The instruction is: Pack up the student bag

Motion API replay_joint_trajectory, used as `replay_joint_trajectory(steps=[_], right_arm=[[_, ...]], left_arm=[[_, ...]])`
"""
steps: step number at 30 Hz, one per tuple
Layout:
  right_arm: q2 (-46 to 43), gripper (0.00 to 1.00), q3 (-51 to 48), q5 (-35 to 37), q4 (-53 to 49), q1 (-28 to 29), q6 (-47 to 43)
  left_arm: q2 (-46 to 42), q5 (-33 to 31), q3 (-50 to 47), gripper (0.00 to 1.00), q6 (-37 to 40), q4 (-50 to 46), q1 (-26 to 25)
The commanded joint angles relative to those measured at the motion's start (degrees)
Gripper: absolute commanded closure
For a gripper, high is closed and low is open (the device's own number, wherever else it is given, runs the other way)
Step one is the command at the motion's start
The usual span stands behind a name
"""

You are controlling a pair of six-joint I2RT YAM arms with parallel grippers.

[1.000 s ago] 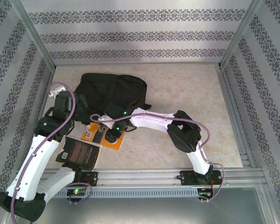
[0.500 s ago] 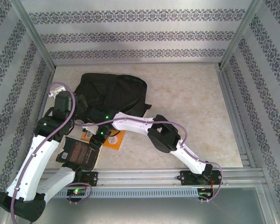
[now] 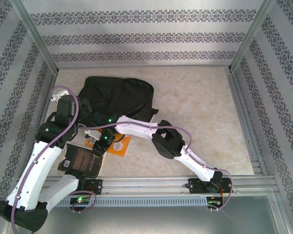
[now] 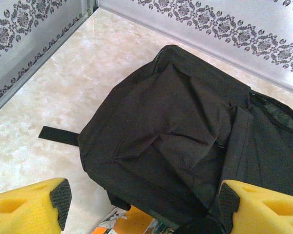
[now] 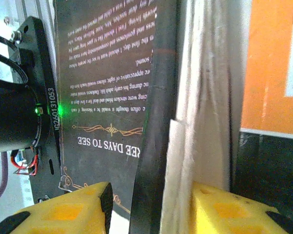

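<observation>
Your right gripper (image 5: 151,195): yellow foam fingers (image 5: 63,212) stand either side of a book (image 5: 102,73) at its open edge, with the black cover and white page block between them. One finger sits against the pages; you can't tell if it's a real pinch. The cover text reads upside down here: "DAYS TO SEE" in pale caps, a gold scroll line under it, then small paragraph print too fine to read. Left of the book is a black motor mount (image 5: 41,97) with a green LED and a white number that looks like 260131053. Right of the book lies an orange booklet (image 5: 273,63), glossy, with a white label at the frame edge.

Your left gripper (image 4: 145,204): fingers (image 4: 36,207) are spread wide with nothing between them, hovering over the student bag (image 4: 180,131). The bag is black, soft, creased fabric, lying flat at the far left of the beige marbled table (image 3: 200,97), just beyond the book and booklet. A flat black strap (image 4: 58,135) sticks out onto the tabletop.
</observation>
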Motion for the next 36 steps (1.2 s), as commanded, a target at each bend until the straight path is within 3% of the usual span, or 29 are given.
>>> replay_joint_trajectory(steps=[1,5,7,8,12,13,24,36], right_arm=[[2.9,0.55,0.5,-4.9,-6.4,1.8,-0.8],[4.2,0.54,1.3,-1.9,-6.3,1.8,-0.7],[4.2,0.59,1.6,-1.0,-5.7,1.8,-0.5],[3.9,0.63,1.3,-0.8,-5.0,1.8,-0.2],[-0.9,0.97,-2.0,-2.8,0.4,0.8,2.8],[-3.1,1.0,-3.6,-3.2,2.3,0.3,3.8],[-24.5,1.0,-23.4,-12.8,25.8,-9.0,20.3],[-37.2,1.0,-42.0,-14.2,55.3,-20.9,46.1]], left_arm=[[-0.1,0.6,-0.7,0.2,0.1,1.9,0.6],[-0.1,0.6,-0.8,0.2,-0.1,1.9,0.6],[-0.1,0.6,-0.7,0.2,-0.1,1.9,0.6],[-0.2,0.6,-0.8,0.2,0.0,1.8,0.6],[-0.2,0.3,-0.4,0.2,0.3,1.7,0.6],[-0.3,0.5,-0.4,0.2,0.4,1.9,0.6],[-3.4,6.5,-0.8,0.16,4.6,6.2,0.6],[-4.0,15.2,2.4,0.15,6.7,8.1,0.6]])
